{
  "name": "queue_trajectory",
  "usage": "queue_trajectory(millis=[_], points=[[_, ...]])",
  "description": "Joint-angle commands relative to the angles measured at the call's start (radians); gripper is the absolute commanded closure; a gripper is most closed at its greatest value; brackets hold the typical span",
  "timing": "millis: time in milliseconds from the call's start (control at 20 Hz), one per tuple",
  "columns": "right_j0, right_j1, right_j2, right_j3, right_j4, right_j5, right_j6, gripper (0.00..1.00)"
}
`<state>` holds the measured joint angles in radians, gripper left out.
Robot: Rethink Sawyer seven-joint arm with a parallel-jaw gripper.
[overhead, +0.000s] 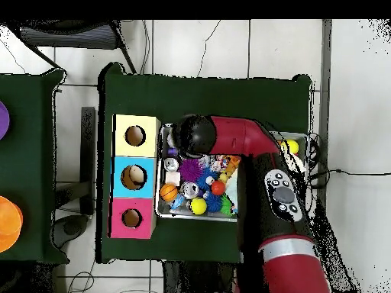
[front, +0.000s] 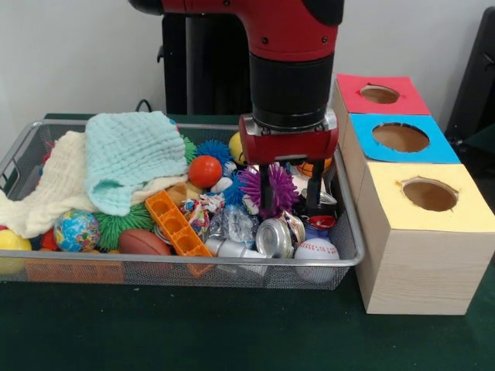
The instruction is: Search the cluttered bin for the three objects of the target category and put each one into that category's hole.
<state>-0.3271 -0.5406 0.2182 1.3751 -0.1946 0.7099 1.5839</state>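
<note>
**Arm lowered into the right end of the cluttered bin**

Front view: the bin (front: pixel 352 259) of silver wire mesh sits on the green counter (front: pixel 193 332), packed with toys. The gripper (front: pixel 290 202) hangs inside the bin's right part, its 2 black jaws open with a clear gap between them. One jaw stands against a purple spiky ball (front: pixel 267 188), the other is behind a baseball (front: pixel 316 251). A crushed can (front: pixel 272 236) lies below the jaws. At the left, a mint cloth (front: pixel 128 158) lies over a cream cloth (front: pixel 46 189); an orange ball (front: pixel 205 171), a globe ball (front: pixel 76 229) and an orange block tray (front: pixel 178 224) lie between. Just right of the bin stand 3 wooden boxes, each with 1 hole: red top (front: pixel 379 94), blue top (front: pixel 402 137), yellow top (front: pixel 429 195).

Overhead view: the red arm (overhead: pixel 252 145) reaches across the bin (overhead: pixel 200 217), hiding the jaws. The 3 boxes (overhead: pixel 134 177) line the bin's left side.
</note>
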Motion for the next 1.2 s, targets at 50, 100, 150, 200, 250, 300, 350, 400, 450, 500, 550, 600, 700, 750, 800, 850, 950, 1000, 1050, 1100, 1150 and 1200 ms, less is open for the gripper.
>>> queue_trajectory(millis=[50,100,150,200,250,300,350,400,450,500,550,600,700,750,800,850,950,1000,1050,1100,1150,1200], points=[[-0.011,0.081,0.069,-0.23,-0.058,0.159,-0.133,0.0],[-0.015,0.092,0.07,-0.237,-0.065,0.153,-0.137,0.0],[-0.024,0.101,0.072,-0.233,-0.07,0.137,-0.139,0.0],[-0.033,0.11,0.074,-0.229,-0.074,0.121,-0.141,0.0],[-0.04,0.116,0.071,-0.223,-0.079,0.111,-0.142,0.0],[-0.048,0.115,0.066,-0.209,-0.084,0.096,-0.141,0.0],[-0.056,0.117,0.062,-0.202,-0.088,0.086,-0.139,0.0],[-0.064,0.119,0.059,-0.195,-0.092,0.076,-0.138,0.0],[-0.072,0.119,0.056,-0.186,-0.098,0.063,-0.139,0.0],[-0.082,0.123,0.054,-0.18,-0.102,0.056,-0.143,0.0],[-0.09,0.125,0.052,-0.173,-0.11,0.052,-0.146,0.0],[-0.097,0.127,0.049,-0.166,-0.117,0.048,-0.149,0.0],[-0.116,0.127,0.051,-0.139,-0.129,0.031,-0.152,0.0],[-0.124,0.128,0.051,-0.128,-0.136,0.027,-0.152,0.0],[-0.13,0.127,0.05,-0.11,-0.142,0.019,-0.148,0.0],[-0.139,0.125,0.053,-0.094,-0.147,0.006,-0.144,0.0],[-0.143,0.115,0.05,-0.062,-0.157,0.01,-0.127,0.0],[-0.145,0.112,0.049,-0.047,-0.162,0.005,-0.117,0.0],[-0.146,0.11,0.046,-0.035,-0.166,0.003,-0.105,0.0],[-0.146,0.107,0.042,-0.022,-0.17,0.002,-0.093,0.0],[-0.145,0.103,0.037,-0.008,-0.174,-0.002,-0.077,0.0],[-0.143,0.1,0.034,0.002,-0.176,-0.006,-0.06,0.0]])
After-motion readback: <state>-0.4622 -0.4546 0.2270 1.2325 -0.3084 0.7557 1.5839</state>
